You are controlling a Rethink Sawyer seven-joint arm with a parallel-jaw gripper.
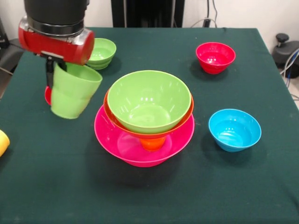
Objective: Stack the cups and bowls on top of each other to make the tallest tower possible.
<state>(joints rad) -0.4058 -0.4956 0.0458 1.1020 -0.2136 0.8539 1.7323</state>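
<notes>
The gripper (50, 70) comes down from the red wrist and is clamped on the rim of the green cup (72, 91): one dark finger (48, 72) shows against the cup's outer wall at its left side, and the other is hidden, presumably inside the mouth. The cup hangs clear of the table, mouth up and tipped a little, which suits a carry rather than a set-down. A sliver of something red (47, 95) peeks out behind its left side; what it is cannot be told.

Taking the tower (145, 121) as the landmark: it stands just right of the held cup, a big pink bowl (180, 140) at the bottom, an orange cup (153, 143) inside it, an orange bowl (187, 114) resting on that cup, and a large green bowl (149, 100) nested on top. That open green bowl is the likely seat for the held cup, since it is the highest free surface.

Behind and left of the tower sits a small green bowl (102, 52), behind and right a small red bowl (215, 57), right and slightly nearer a small blue bowl (234, 129). Far left, at the edge, a yellow cup (2, 142) barely shows.
</notes>
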